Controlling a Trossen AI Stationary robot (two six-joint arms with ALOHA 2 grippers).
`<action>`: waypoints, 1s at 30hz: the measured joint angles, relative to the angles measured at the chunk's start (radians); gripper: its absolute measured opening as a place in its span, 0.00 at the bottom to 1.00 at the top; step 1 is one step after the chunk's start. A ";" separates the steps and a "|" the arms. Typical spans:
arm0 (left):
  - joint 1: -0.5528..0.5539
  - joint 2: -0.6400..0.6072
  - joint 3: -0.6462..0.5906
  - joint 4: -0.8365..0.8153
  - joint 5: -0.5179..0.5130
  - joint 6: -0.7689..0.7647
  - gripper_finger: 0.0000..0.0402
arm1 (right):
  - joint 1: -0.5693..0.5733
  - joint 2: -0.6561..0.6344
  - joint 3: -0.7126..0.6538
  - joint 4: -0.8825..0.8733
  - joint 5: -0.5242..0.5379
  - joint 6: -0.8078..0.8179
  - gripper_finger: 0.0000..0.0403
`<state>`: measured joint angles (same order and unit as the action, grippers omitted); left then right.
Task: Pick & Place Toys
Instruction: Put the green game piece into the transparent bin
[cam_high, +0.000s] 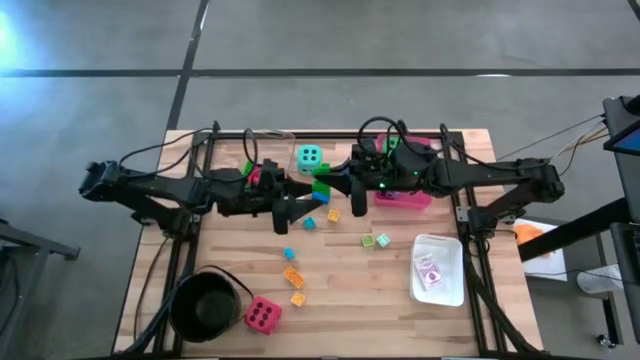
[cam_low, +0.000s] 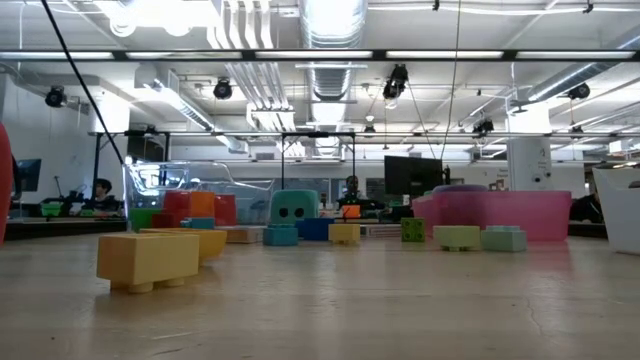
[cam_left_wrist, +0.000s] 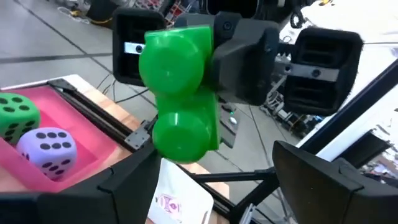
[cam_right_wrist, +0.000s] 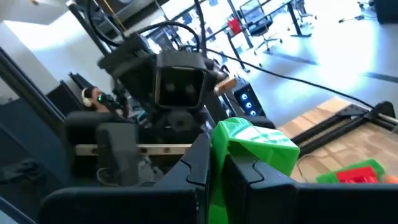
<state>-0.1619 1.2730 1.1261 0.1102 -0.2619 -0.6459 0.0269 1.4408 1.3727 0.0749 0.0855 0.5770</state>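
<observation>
- The right gripper (cam_high: 322, 184) is raised over the middle of the wooden table (cam_high: 350, 290) with its fingers pressed together on a bright green plastic block with two rounded studs (cam_left_wrist: 180, 93).
- The left gripper (cam_high: 296, 207) faces it, just beside that block, fingers spread wide and holding nothing.
- Just behind the two grippers a teal soft die with black dots (cam_high: 309, 157) sits on the tabletop.
- Beyond the right gripper a pink tray (cam_left_wrist: 93, 146) holds a green soft die (cam_left_wrist: 15, 112) and a purple soft die (cam_left_wrist: 48, 149), touching each other.
- Well in front of the left gripper, a pink-red soft die (cam_high: 262, 316) lies just beside a round black pot (cam_high: 205, 305).
- Tiny multicoloured plastic blocks (cam_high: 292, 277) are scattered in front of both grippers.
- A white tray (cam_high: 438, 270) holding a small picture card (cam_high: 432, 272) lies off to the right gripper's side.
</observation>
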 joint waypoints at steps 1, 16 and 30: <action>0.000 0.002 0.002 -0.002 0.002 0.004 0.77 | 0.001 0.004 0.000 0.015 -0.002 0.002 0.03; 0.002 0.020 0.021 0.023 0.013 0.054 0.77 | 0.017 0.023 0.005 0.058 -0.018 0.012 0.03; 0.007 0.019 0.021 0.027 0.018 0.044 0.62 | 0.021 0.051 0.008 0.080 -0.049 0.004 0.03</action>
<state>-0.1551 1.2922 1.1469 0.1376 -0.2435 -0.6016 0.0483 1.4916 1.3808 0.1547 0.0369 0.5807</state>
